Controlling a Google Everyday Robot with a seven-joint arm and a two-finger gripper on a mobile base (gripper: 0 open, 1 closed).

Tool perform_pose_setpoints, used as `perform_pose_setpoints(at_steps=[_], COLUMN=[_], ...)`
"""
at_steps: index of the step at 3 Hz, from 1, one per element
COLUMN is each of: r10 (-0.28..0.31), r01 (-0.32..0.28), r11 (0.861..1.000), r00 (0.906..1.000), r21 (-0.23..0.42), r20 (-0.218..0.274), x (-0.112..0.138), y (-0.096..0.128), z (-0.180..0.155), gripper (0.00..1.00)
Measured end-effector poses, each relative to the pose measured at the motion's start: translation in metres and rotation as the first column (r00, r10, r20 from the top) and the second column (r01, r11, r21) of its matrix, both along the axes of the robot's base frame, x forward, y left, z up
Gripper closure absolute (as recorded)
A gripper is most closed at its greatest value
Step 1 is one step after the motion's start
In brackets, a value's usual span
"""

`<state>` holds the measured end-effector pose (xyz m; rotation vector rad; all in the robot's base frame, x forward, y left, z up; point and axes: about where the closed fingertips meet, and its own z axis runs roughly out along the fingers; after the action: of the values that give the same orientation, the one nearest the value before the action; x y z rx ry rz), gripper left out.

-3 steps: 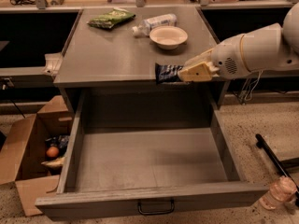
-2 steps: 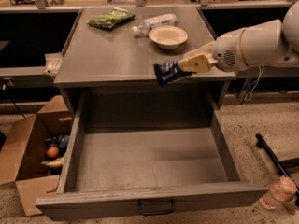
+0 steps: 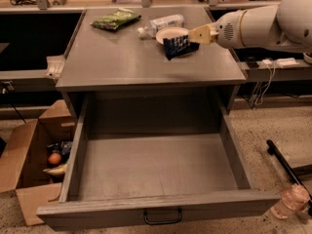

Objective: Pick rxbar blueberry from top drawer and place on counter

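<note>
My gripper (image 3: 196,37) reaches in from the right and is shut on the rxbar blueberry (image 3: 178,46), a dark navy bar with pale lettering. The bar hangs tilted a little above the right part of the grey counter (image 3: 126,57), just in front of a white bowl. The top drawer (image 3: 151,172) stands pulled fully out below the counter, its dark handle (image 3: 163,217) at the front, and its floor shows nothing inside.
On the far part of the counter lie a green snack bag (image 3: 115,19), a lying plastic bottle (image 3: 162,23) and a white bowl (image 3: 171,33). An open brown cardboard box (image 3: 34,155) with items stands left of the drawer. A plastic bottle (image 3: 290,202) sits on the floor at right.
My gripper has lifted the bar up and back from the counter's front right edge to above the counter, near the white bowl.
</note>
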<state>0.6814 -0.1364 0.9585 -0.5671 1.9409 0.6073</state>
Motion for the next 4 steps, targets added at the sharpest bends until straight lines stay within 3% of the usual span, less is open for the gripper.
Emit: perform_pose_setpoints(at_steps=[1,2,4], r10=[-0.077,-0.087,-0.087], r01=[0.079,0.090,0.090], r11=[0.995,0.993,0.993], r00=[0.9964,0.9952,0.9952], r21=[0.063,0.074,0.074], r20=[-0.037,-0.046,-0.046], x=[0.0316,0.0346,0.0346], y=[-0.0048,-0.0048,-0.0048], z=[-0.0106,-0.0115,-0.0116], gripper=[1.00,0.83,0.37])
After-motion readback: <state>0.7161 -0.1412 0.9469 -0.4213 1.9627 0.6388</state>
